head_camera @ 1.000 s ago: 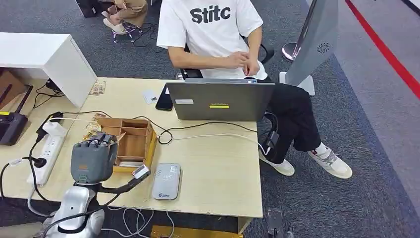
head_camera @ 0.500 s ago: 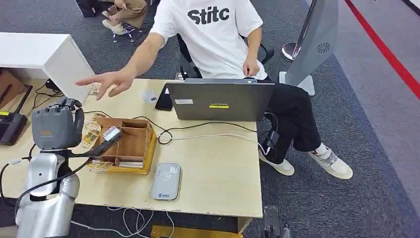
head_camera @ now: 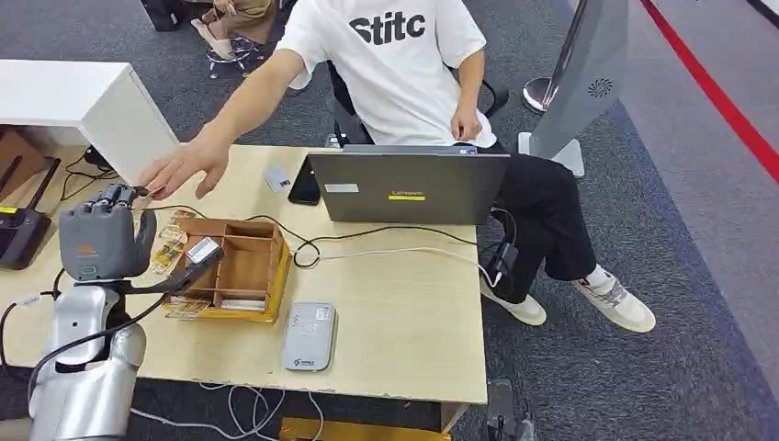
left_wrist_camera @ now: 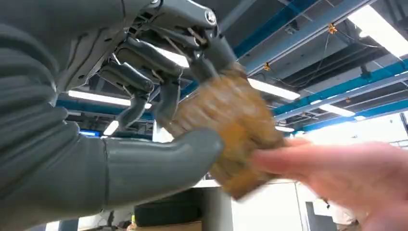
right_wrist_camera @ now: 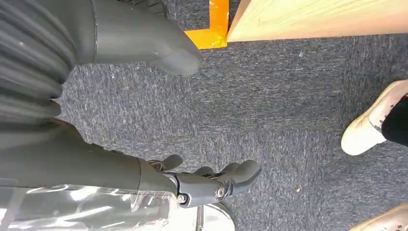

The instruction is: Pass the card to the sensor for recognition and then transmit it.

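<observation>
My left hand (head_camera: 101, 241) is raised over the table's left side, its back toward the head camera. In the left wrist view this hand (left_wrist_camera: 144, 120) pinches a brownish-gold card (left_wrist_camera: 231, 130) between thumb and fingers; the card is blurred. A person's hand (left_wrist_camera: 346, 178) touches the card's far edge. In the head view that person's hand (head_camera: 184, 167) reaches out just beyond my fingers. The grey card sensor (head_camera: 309, 336) lies flat near the table's front edge. My right hand (right_wrist_camera: 192, 178) hangs over the carpet, fingers loosely apart, holding nothing.
A wooden compartment box (head_camera: 241, 266) sits beside my left hand, with loose cards (head_camera: 168, 246) at its left. A laptop (head_camera: 409, 186), phone (head_camera: 304, 186) and white card (head_camera: 276, 178) lie farther back, with cables across the table. A router (head_camera: 23, 230) and white cabinet (head_camera: 83, 101) stand left.
My left hand rose from beside the sensor and swung left with the card. The seated person stretched an arm out and lowered a hand to the card.
</observation>
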You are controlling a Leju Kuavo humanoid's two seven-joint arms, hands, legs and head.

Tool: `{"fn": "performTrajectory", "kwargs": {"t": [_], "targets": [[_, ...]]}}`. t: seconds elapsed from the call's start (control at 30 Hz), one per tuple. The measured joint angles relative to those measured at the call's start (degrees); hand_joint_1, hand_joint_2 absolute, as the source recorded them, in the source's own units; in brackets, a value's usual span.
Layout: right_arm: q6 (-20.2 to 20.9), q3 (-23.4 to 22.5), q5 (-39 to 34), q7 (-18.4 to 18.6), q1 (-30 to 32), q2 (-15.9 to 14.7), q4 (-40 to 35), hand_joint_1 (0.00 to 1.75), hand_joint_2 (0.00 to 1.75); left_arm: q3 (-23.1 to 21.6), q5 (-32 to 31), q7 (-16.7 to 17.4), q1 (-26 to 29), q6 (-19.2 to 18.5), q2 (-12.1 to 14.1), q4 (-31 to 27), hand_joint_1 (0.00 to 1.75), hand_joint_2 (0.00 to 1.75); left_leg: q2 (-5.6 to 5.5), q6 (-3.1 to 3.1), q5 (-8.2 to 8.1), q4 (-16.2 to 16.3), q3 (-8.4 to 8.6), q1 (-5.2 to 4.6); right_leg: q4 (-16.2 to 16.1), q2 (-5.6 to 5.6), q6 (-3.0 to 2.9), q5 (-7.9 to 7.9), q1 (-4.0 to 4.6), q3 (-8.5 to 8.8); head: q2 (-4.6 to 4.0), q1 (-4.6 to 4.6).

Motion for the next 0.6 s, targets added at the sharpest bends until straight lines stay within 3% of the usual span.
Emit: {"fn": "performTrajectory", "kwargs": {"t": [0.27,0.37,0.5,0.6], "targets": [[0.0,0.0,-0.4,-0.2,0.1,0.0,0.0,0.0,1.75,0.1,3.2,-1.9,3.4,3.4,-1.6,-2.9,0.0,1.75,0.01,0.0,-0.01,0.0,-0.02,0.0,0.0,0.01,0.0,0.0,0.0,-0.01,0.0,0.0],[0.0,0.0,-0.7,-0.7,0.3,0.0,0.0,0.0,1.75,1.0,13.5,-6.6,7.1,3.8,-4.2,-7.9,0.0,1.75,0.01,0.01,-0.02,0.0,-0.03,-0.01,0.0,0.01,0.01,0.0,-0.01,-0.01,0.0,0.0],[0.0,-0.3,-2.2,-1.7,0.9,0.0,0.0,0.0,1.75,3.7,36.1,-17.3,14.0,-0.9,-10.8,-15.7,0.0,1.75,0.04,0.08,-0.11,0.0,-0.04,-0.04,-0.1,0.02,0.06,-0.05,-0.04,-0.02,0.0,0.02],[0.0,-0.9,-3.1,-2.6,1.6,0.0,0.0,0.0,1.75,5.4,42.8,-23.2,19.1,-4.4,-14.9,-17.1,0.0,1.75,0.01,0.09,-0.13,0.0,-0.07,-0.06,-0.1,-0.02,0.11,-0.1,-0.06,-0.01,0.0,0.02]]}}
